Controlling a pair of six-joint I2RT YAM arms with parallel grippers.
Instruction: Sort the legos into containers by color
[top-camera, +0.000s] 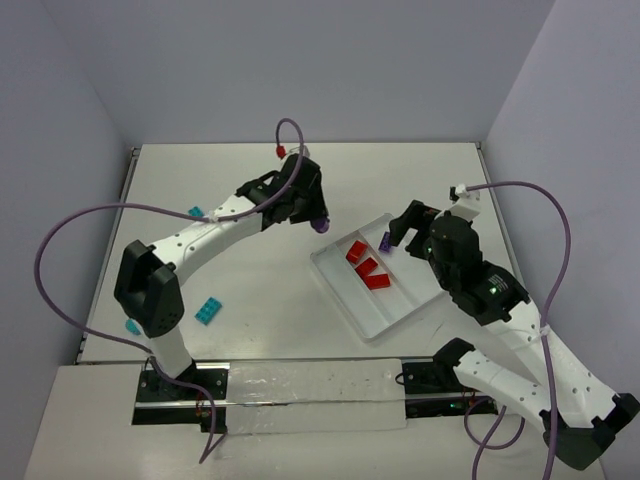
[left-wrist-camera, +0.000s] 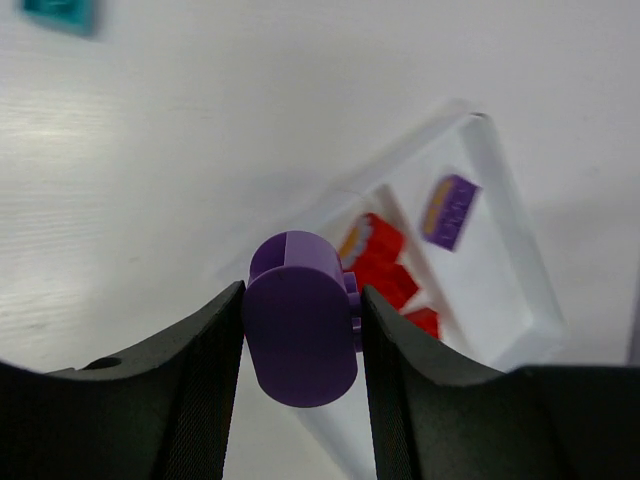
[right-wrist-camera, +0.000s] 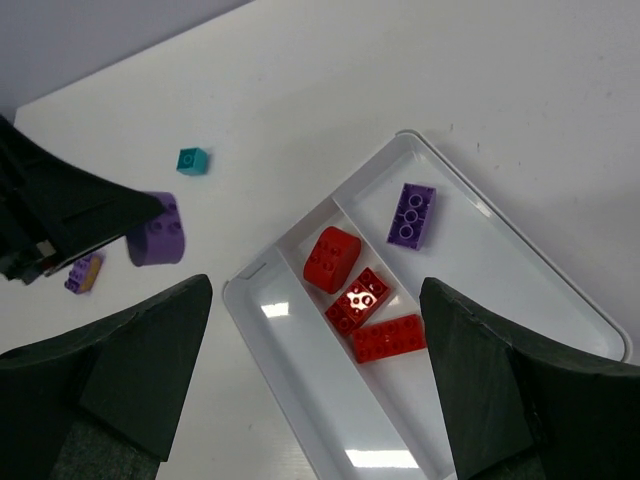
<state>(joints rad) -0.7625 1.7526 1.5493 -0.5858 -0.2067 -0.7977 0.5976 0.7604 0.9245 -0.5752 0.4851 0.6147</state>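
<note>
Left tool (left-wrist-camera: 300, 300) clamped on a rounded purple brick (left-wrist-camera: 298, 350), held above the desk (top-camera: 250, 280) beside the tray (top-camera: 338, 296), likely bound for the far compartment (right-wrist-camera: 470, 270) with its purple brick (right-wrist-camera: 411, 214) | right tool (right-wrist-camera: 315, 300) spread apart over red bricks (right-wrist-camera: 360, 300) in the middle compartment (right-wrist-camera: 405, 385) | teal bricks (top-camera: 208, 311) lay unsorted on the desk.

Top view: high, behind the arm bases (top-camera: 168, 380), looking down over the whole table (top-camera: 420, 175). Both wrist views: close, looking down. All three share the tray (top-camera: 368, 312).
</note>
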